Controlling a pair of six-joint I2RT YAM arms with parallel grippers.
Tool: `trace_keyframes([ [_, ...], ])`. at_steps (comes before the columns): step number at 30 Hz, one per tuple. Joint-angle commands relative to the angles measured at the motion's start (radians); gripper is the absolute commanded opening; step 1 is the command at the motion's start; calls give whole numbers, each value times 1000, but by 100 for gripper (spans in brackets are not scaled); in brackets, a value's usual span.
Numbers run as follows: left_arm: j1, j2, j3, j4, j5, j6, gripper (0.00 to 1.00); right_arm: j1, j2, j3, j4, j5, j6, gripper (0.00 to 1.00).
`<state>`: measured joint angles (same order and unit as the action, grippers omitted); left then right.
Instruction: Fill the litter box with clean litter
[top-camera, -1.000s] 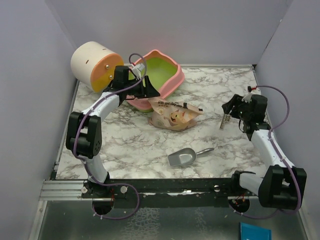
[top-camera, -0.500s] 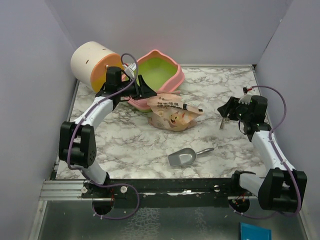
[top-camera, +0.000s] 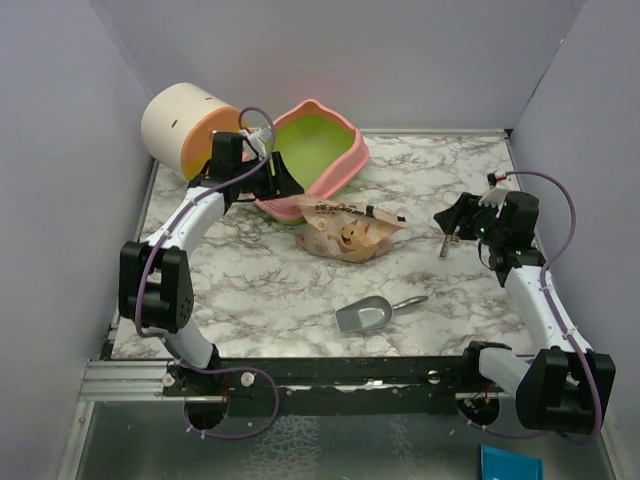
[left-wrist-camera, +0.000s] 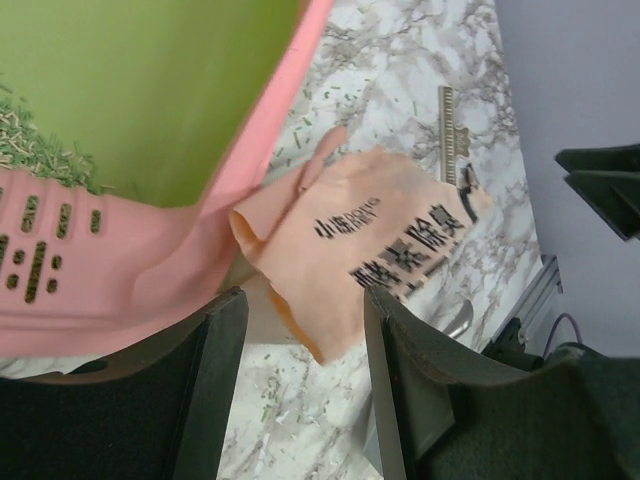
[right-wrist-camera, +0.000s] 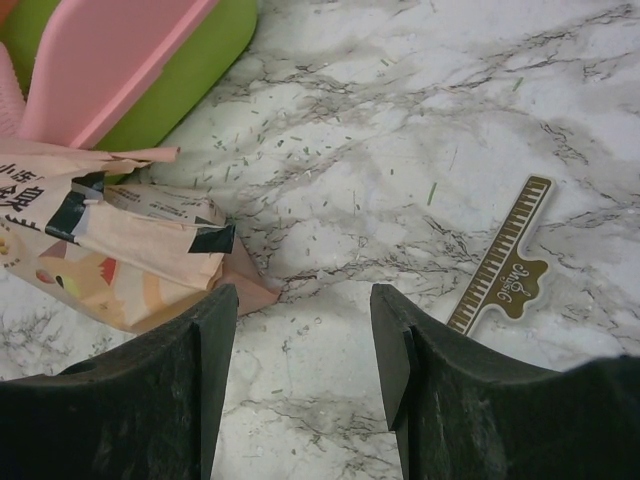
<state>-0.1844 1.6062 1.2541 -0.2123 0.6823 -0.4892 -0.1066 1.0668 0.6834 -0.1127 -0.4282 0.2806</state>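
Far left rear: cream-and-orange cylinder (top-camera: 190, 130) on its side against the wall. Left hand (top-camera: 283, 178) is at the near rim of the litter box (top-camera: 352, 150), fingers apart, gripping nothing. The box sits rear-left on the worktop (top-camera: 270, 290), tilted with its green inside showing. Only a small patch of clean litter (left-wrist-camera: 40, 155) lies in it by the slotted lip; stray grains are on the marble. Tan cat bag (top-camera: 350, 228) stands bulging, touching the box's near side. Grey scoop (top-camera: 375, 313) is front-centre, well apart from both hands. Right hand (top-camera: 450, 222) is open over bare worktop, with a gold ruler-shaped clip (right-wrist-camera: 505, 265) just beside it.
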Motion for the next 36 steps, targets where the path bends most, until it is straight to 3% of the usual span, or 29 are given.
trace_keyframes([
  [1,-2,139,90,-89,-20,45,52,2,-32,9,1,-26,-15,57],
  [8,-9,170,70,69,93,-73,51,2,-31,19,-5,-22,-20,56],
  [14,-15,181,25,350,209,-281,50,3,-18,20,-1,-37,-19,56],
  [22,-28,209,15,517,330,-417,49,3,-16,16,6,-37,-17,56],
  [31,-70,214,77,506,366,-308,43,26,0,41,27,-144,-40,54],
  [36,-104,200,182,268,320,-40,31,87,25,119,-17,-233,-76,53],
])
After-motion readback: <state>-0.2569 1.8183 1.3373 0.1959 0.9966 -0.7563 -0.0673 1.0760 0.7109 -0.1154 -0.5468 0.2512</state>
